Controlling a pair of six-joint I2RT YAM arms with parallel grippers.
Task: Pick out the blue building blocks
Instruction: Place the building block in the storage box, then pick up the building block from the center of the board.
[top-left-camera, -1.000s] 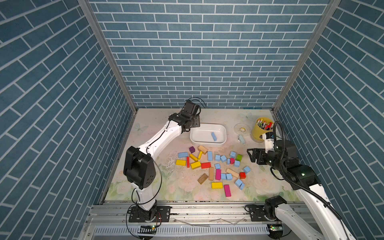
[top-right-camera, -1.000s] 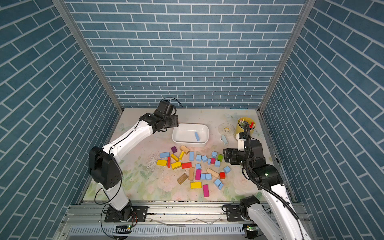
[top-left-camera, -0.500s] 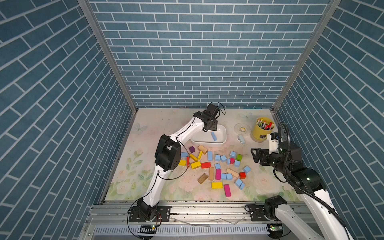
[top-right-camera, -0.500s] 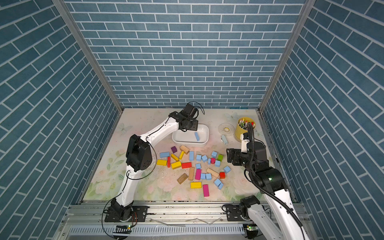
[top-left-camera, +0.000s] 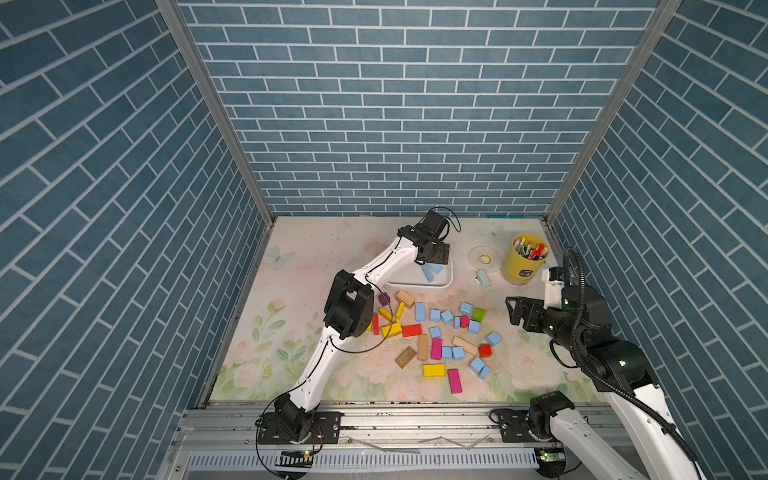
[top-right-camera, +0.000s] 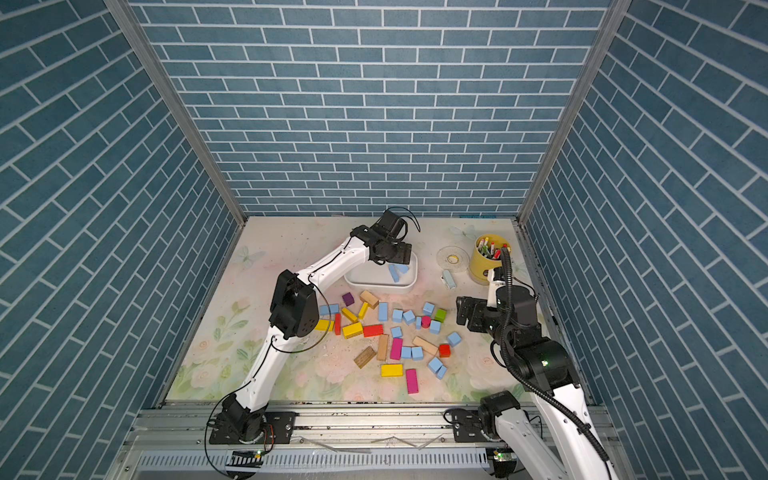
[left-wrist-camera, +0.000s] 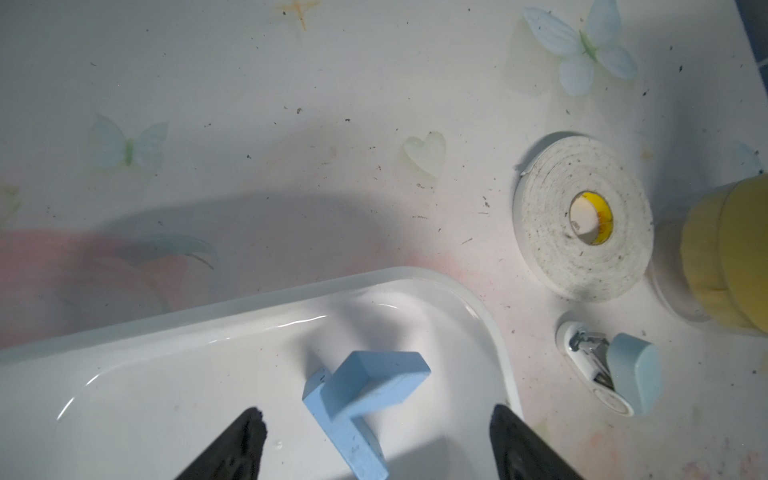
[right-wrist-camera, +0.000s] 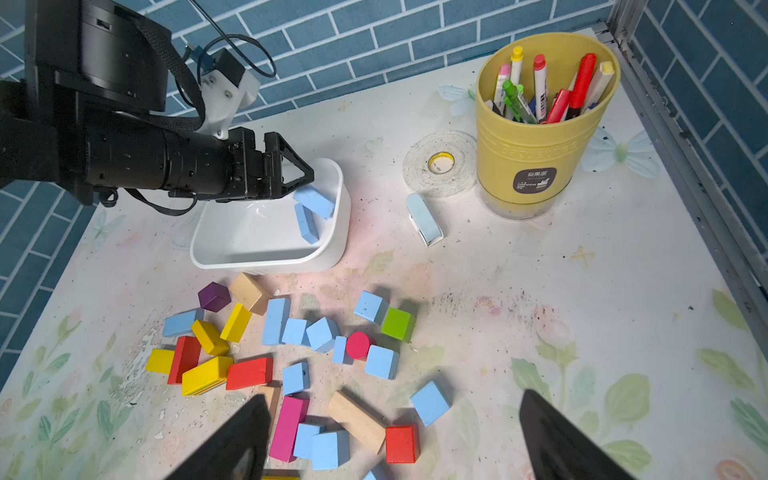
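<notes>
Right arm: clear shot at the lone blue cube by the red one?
Probably yes. The right gripper is open and faces the blue cube; nothing lies between them. The red cube sits near but apart, and the left gripper is away over the white tub.

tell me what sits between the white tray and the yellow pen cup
A roll of white tape and a pale blue gadget lie between tray and cup, clearest in the right wrist view.

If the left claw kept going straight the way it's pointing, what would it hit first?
Most likely the two blue building blocks lying crossed in the white tray, directly ahead of the open left gripper; depth is hard to judge.
</notes>
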